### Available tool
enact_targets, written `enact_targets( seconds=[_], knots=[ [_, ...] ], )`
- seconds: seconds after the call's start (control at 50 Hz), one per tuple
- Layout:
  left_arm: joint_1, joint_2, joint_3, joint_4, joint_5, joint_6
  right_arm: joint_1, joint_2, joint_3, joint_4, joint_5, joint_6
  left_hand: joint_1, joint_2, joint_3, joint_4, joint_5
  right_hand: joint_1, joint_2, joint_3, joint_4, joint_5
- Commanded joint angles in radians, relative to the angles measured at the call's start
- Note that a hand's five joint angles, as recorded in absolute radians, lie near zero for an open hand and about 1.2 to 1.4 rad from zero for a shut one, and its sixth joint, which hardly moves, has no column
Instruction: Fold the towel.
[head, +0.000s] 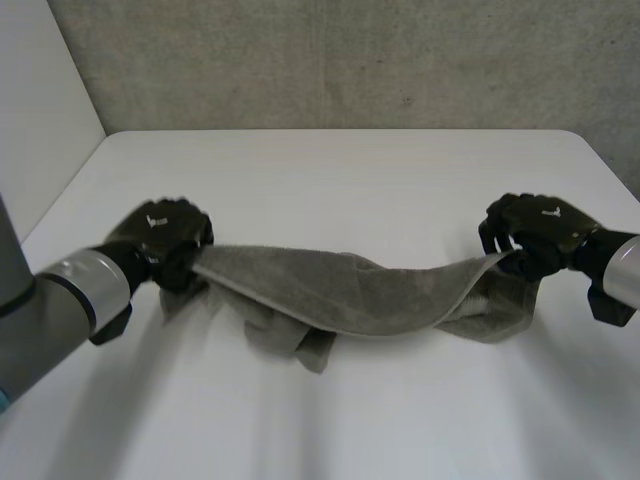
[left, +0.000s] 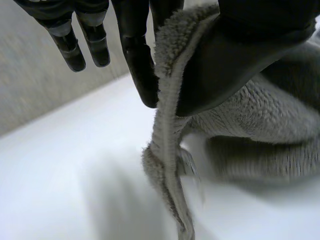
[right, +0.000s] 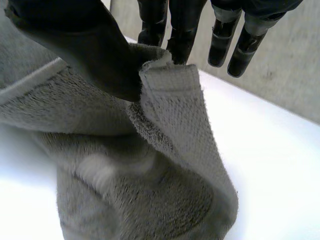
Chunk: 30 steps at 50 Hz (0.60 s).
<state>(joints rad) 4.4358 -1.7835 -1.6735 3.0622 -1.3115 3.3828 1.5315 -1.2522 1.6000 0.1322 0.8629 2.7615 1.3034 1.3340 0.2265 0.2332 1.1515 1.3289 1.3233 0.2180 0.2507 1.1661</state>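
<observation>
A grey towel (head: 350, 295) hangs stretched between my two hands just above the white table (head: 340, 180), its middle sagging onto the surface. My left hand (head: 165, 240) pinches the towel's left end; in the left wrist view the thumb (left: 240, 60) presses the towel's hem (left: 167, 125) against a finger (left: 137, 60). My right hand (head: 535, 235) pinches the right end; in the right wrist view the thumb (right: 95, 50) clamps a towel corner (right: 170, 85) against the fingers (right: 182, 30). Loose folds of the towel (right: 140, 195) droop below that hand.
A grey wall (head: 340, 60) stands behind the table's far edge. Bare white tabletop lies in front of and behind the towel.
</observation>
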Motion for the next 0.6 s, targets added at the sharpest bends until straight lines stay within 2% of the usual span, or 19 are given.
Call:
enact_targets(
  seconds=[0.02, 0.08, 0.14, 0.22, 0.38, 0.42, 0.44, 0.46, 0.6],
  knots=[
    [0.005, -0.08, -0.041, 0.003, 0.0, 0.041, -0.001, 0.1, 0.02, -0.04, 0.039, 0.0, 0.093, 0.062, -0.052, -0.059, 0.07, -0.32, -0.315, -0.044, -0.076, -0.332],
    [0.011, -0.082, -0.048, 0.003, 0.0, 0.041, -0.001, 0.103, 0.028, -0.043, 0.062, -0.003, 0.093, 0.062, -0.052, -0.059, 0.07, -0.377, -0.372, -0.044, -0.076, -0.389],
    [0.026, -0.073, -0.054, 0.003, 0.003, 0.043, 0.001, 0.1, 0.029, -0.051, 0.093, -0.008, 0.093, 0.062, -0.052, -0.059, 0.07, -0.539, -0.533, -0.044, -0.076, -0.55],
    [0.037, -0.06, -0.057, 0.003, 0.015, 0.043, 0.001, 0.103, 0.029, -0.066, 0.122, -0.023, 0.093, 0.062, -0.052, -0.059, 0.07, -0.536, -0.531, -0.044, -0.076, -0.548],
    [0.06, -0.047, -0.069, 0.001, 0.051, 0.041, -0.002, 0.106, 0.038, -0.088, 0.139, -0.048, 0.093, 0.062, -0.052, -0.059, 0.07, -0.346, -0.34, -0.044, -0.076, -0.357],
    [0.065, -0.048, -0.078, 0.001, 0.051, 0.041, -0.005, 0.106, 0.044, -0.095, 0.137, -0.049, 0.093, 0.062, -0.052, -0.059, 0.07, -0.054, -0.048, -0.044, -0.076, -0.065],
    [0.065, -0.048, -0.078, 0.001, 0.051, 0.041, -0.005, 0.106, 0.044, -0.095, 0.137, -0.049, 0.093, 0.062, -0.052, -0.059, 0.07, -0.052, -0.046, -0.044, -0.076, -0.064],
    [0.069, -0.047, -0.087, 0.001, 0.051, 0.043, -0.007, 0.093, 0.047, -0.098, 0.134, -0.049, 0.093, 0.062, -0.052, -0.059, 0.07, 0.066, 0.072, -0.044, -0.076, 0.054],
    [0.08, -0.048, -0.101, 0.0, 0.052, 0.052, -0.005, 0.014, 0.057, -0.085, 0.134, -0.1, 0.093, 0.062, -0.052, -0.059, 0.07, 0.067, 0.073, -0.044, -0.076, 0.056]
  ],
)
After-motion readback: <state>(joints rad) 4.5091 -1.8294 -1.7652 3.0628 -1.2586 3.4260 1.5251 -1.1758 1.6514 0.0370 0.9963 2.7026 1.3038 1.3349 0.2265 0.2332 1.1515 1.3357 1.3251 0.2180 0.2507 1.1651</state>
